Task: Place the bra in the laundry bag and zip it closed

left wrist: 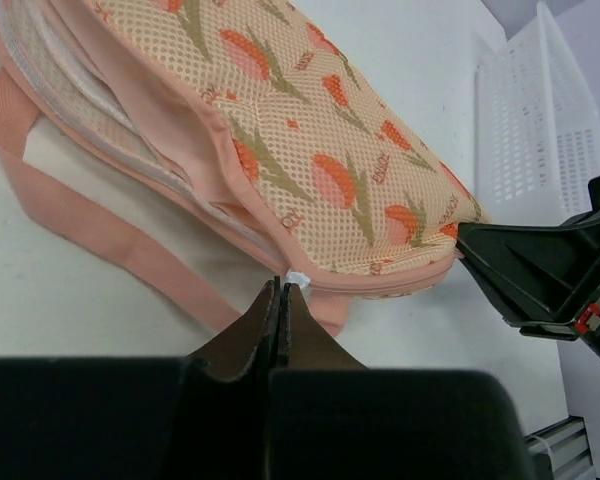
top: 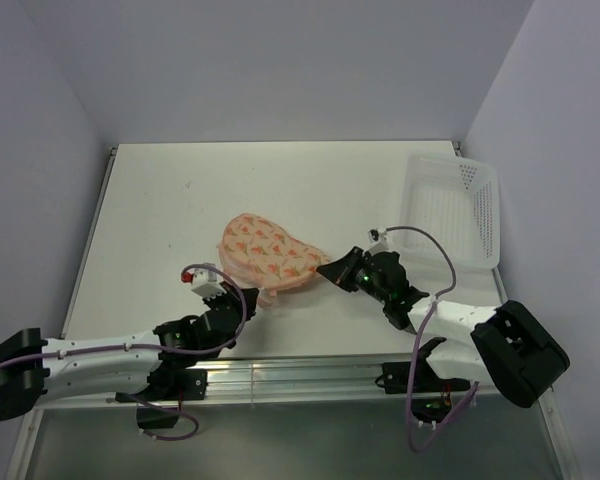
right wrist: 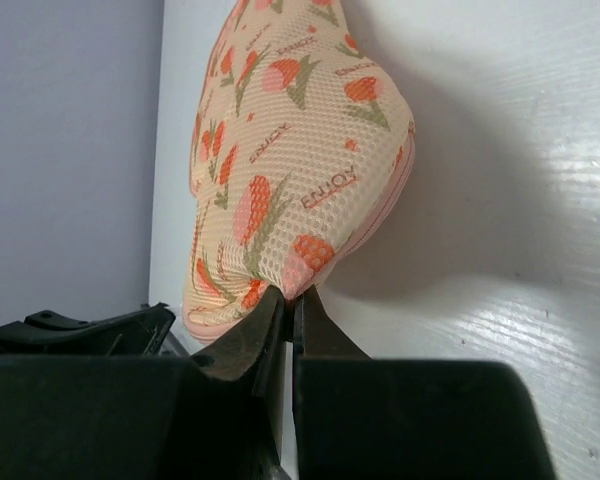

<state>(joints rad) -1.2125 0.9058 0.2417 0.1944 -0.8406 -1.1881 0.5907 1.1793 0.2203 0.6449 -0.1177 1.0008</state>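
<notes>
Rounded oval peach mesh laundry bag (top: 268, 250) with orange-red flower print is lying mid-way along the white bench (top: 150, 200), toward its near edge, between both grippers. Left gripper (left wrist: 281, 290) is pinching shut at the bag's pink zipper trim (left wrist: 380, 283). Right gripper (right wrist: 288, 295) is clamping the bag's mesh end. Pink loop (left wrist: 90, 228) is hanging from the bag's side.

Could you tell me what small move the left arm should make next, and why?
Probably draw the left gripper along the seam, away from the right gripper. It looks shut on the white zipper pull, the laundry bag gapes beyond it showing pale lining, and the right gripper pinches the bag's closed end to brace it.
</notes>
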